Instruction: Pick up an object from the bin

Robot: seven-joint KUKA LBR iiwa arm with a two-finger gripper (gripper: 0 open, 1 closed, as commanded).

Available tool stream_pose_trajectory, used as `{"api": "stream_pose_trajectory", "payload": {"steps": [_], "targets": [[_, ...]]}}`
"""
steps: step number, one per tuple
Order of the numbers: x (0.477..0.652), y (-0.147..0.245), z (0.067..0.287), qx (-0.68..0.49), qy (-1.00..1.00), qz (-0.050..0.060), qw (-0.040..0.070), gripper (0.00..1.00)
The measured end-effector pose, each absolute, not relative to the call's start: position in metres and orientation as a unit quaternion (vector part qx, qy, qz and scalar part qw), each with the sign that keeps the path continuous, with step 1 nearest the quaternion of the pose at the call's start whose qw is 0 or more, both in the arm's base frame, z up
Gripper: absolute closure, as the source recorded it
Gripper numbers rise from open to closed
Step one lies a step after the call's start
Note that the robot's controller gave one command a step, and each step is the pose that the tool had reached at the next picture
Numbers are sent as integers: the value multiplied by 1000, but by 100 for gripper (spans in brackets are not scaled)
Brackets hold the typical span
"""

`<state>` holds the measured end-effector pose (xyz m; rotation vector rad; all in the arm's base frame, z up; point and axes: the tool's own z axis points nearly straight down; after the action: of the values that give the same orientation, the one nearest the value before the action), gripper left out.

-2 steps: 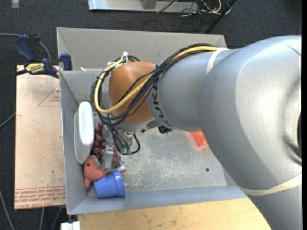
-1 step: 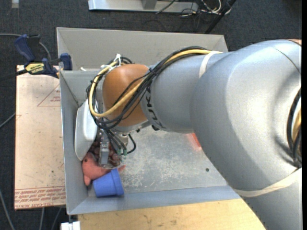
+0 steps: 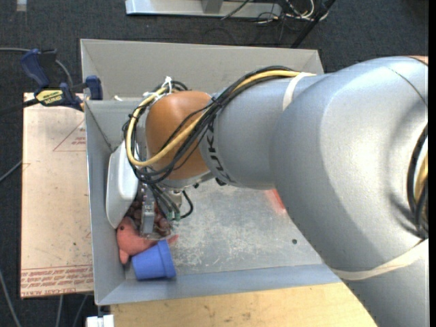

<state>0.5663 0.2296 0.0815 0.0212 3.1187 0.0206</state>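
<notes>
Grey metal bin point(image 3: 225, 278), seen from above. Thick grey arm point(image 3: 327, 155) reaching in from the right and covering much of the bin floor. At the wrist, an orange cover point(image 3: 174, 131), with yellow and black cables point(image 3: 139, 157) looped around it. Below the cover, fingers point(image 3: 146, 218) pointing down into the near-left corner of the bin, tips down among a small heap there. How far open: cannot tell, tips hidden among the things. Cannot tell either whether anything is between them.

Nearest to the fingers, a dark brown thing point(image 3: 162, 227), small and of unclear shape, touching them on the view's right. Just beside it, toward the left wall, a pink soft-looking thing point(image 3: 125, 242), lying on the floor in the very corner. In front of both, against the near wall, a blue cup point(image 3: 154, 261), tipped over and touching the pink soft-looking thing. Behind the heap, leaning along the left wall, a white rounded thing point(image 3: 117, 182), perhaps a dish, partly hidden by the orange cover. Well apart from the heap, toward the middle of the floor, a small red-pink piece point(image 3: 274, 200) at the edge of the arm, the rest of it hidden.
</notes>
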Motion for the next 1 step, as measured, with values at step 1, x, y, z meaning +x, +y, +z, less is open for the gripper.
{"api": "stream_pose_trajectory", "payload": {"steps": [1], "targets": [[566, 224, 121, -6, 1000, 5, 10, 100]]}}
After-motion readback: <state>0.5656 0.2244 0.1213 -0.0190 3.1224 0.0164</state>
